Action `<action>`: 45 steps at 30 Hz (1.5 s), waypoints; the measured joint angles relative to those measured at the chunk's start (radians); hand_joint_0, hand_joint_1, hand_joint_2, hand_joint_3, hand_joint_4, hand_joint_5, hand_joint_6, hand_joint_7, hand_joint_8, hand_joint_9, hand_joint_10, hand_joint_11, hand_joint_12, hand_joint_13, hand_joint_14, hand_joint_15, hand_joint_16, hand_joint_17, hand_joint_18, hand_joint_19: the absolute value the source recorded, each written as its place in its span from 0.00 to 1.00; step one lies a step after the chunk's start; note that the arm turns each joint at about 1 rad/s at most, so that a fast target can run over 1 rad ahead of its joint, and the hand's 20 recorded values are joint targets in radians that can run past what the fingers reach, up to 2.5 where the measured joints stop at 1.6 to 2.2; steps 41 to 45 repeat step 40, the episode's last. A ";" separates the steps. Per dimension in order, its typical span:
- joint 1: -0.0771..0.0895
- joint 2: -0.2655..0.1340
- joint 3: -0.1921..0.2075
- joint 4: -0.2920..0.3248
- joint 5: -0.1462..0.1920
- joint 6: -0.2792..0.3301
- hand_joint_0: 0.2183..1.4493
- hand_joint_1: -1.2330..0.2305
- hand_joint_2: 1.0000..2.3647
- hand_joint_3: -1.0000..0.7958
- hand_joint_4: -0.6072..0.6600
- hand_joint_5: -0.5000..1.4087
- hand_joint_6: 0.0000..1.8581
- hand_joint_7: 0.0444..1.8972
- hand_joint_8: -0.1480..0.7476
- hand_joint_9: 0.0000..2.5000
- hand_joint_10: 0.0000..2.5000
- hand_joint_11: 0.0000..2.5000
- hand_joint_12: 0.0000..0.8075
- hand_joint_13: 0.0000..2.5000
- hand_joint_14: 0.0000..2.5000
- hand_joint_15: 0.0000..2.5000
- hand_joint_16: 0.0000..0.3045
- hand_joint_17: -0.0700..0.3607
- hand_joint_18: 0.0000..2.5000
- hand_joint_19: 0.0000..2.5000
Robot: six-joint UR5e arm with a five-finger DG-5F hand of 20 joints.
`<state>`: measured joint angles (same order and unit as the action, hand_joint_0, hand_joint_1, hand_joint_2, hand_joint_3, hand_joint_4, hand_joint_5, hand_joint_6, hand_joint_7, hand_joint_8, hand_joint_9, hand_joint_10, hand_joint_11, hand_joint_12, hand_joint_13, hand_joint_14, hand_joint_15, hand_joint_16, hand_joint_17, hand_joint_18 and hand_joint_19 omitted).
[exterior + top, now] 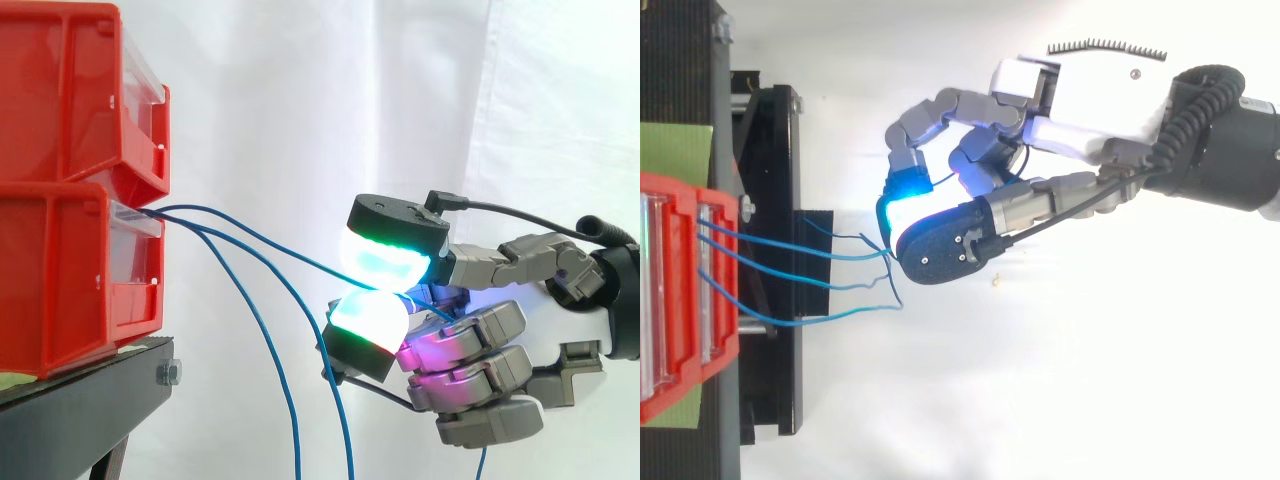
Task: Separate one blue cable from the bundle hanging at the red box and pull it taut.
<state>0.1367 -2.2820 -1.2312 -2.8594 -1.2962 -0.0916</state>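
Observation:
Several thin blue cables (250, 262) come out of the lower red box (75, 275) and hang down to its right. One blue cable (290, 253) runs from the box in a nearly straight line to my hand (480, 345), which pinches it between two green-glowing pads (368, 318). The other fingers are curled below, glowing magenta. From above, the hand (1060, 110) reaches in from the right and the pinched cable (800, 244) stretches from the red box (685, 290) to the cyan pad (902, 190).
A second red box (70, 90) is stacked on the lower one. Both rest on a black stand (90, 395) at the left. A white curtain hangs behind.

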 measured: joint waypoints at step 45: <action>0.001 0.000 0.000 0.000 0.000 0.000 0.48 0.31 0.01 0.42 0.48 0.15 0.51 0.77 0.48 0.37 0.81 0.46 0.41 0.34 1.00 0.53 0.07 0.27 0.52 0.82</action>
